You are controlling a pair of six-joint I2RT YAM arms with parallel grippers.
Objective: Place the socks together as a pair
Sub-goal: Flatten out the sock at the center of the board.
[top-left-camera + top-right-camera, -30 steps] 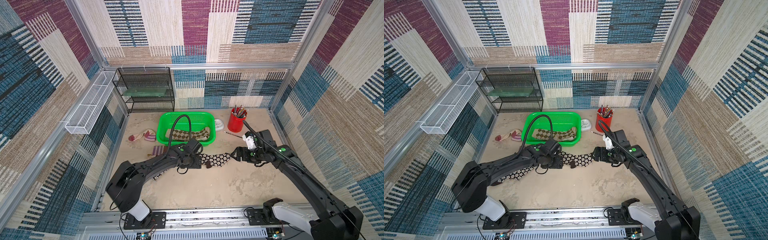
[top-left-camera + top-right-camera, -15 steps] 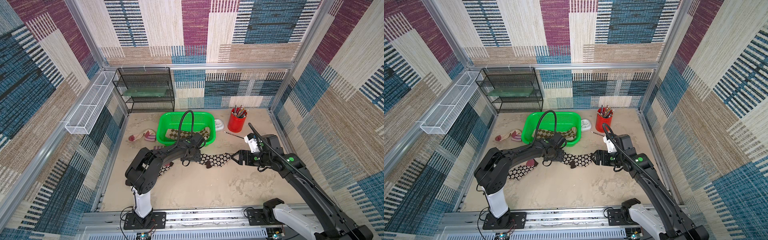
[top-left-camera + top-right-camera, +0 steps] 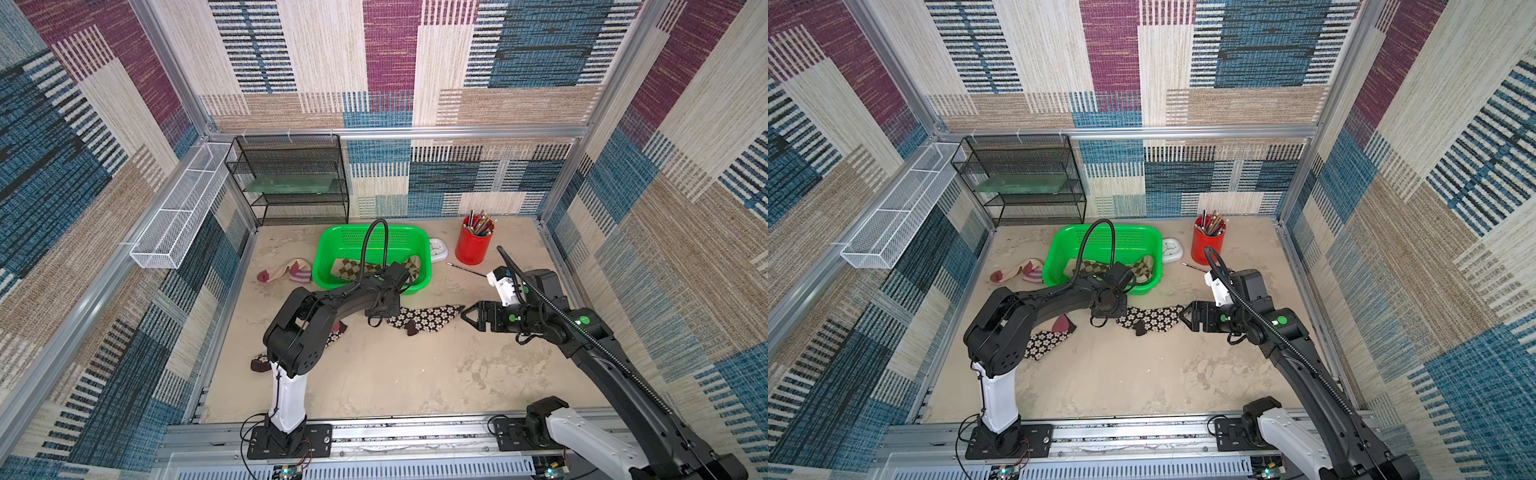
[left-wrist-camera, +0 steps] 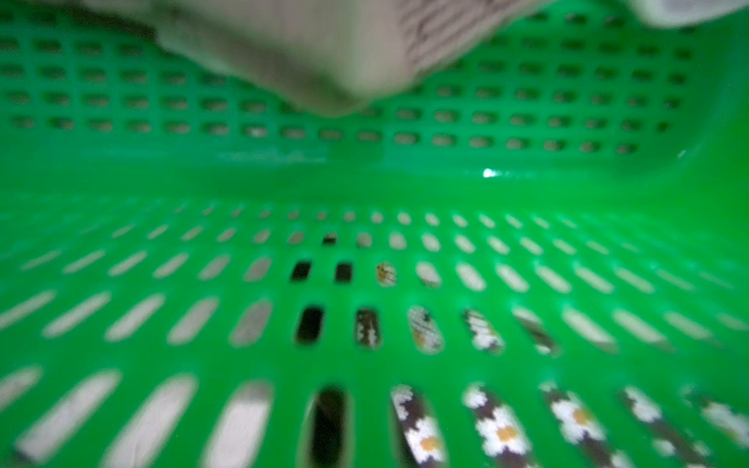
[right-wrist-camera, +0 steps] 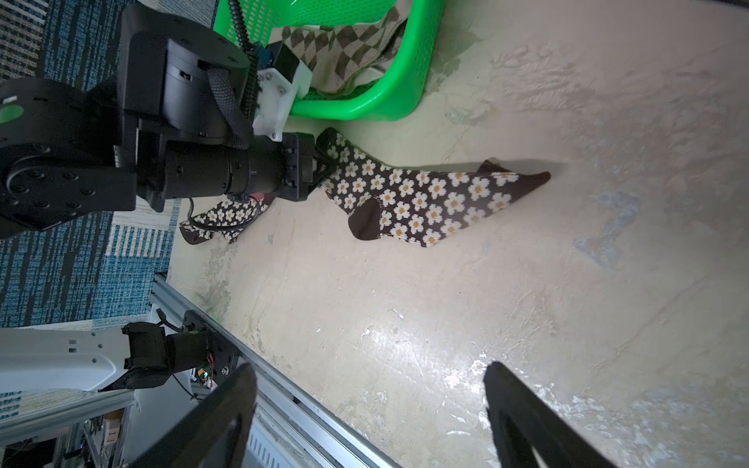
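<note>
1. Pairing the daisy sock [image 3: 424, 318] w/ the second daisy sock [image 3: 1044, 343] looks like the step in hand. The first one lies flat on the table [image 3: 395, 386], mid-floor, just in front of the basket [image 3: 345, 249].
2. To do it well, imo: raise the cuff only enough to clear the table, then carry it twd the mate. Lay it alongside or on top w/ cuffs lined up. Go slow so the knit doesn't fold over or catch the basket wall.
3. Left claw [image 5: 322, 170]: clenched on the cuff end of the daisy sock, tips right at the cuff edge in the right wrist view. That's a thin bite, so it could slip if yanked.
4. Right claw [image 3: 464, 319]: jaws spread, grasping nothing. It points at the toe end and sits well above it, not touching. It's clearly held above table level.
5. Second daisy sock lies partly under the left arm, twd the table's left side, well apart from the first. There's a maroon bit [image 3: 1062, 324] touching it; can't tell what it is.
6. Farther out: argyle socks [image 3: 353, 268] sit in the basket, prob. not part of this step.
</note>
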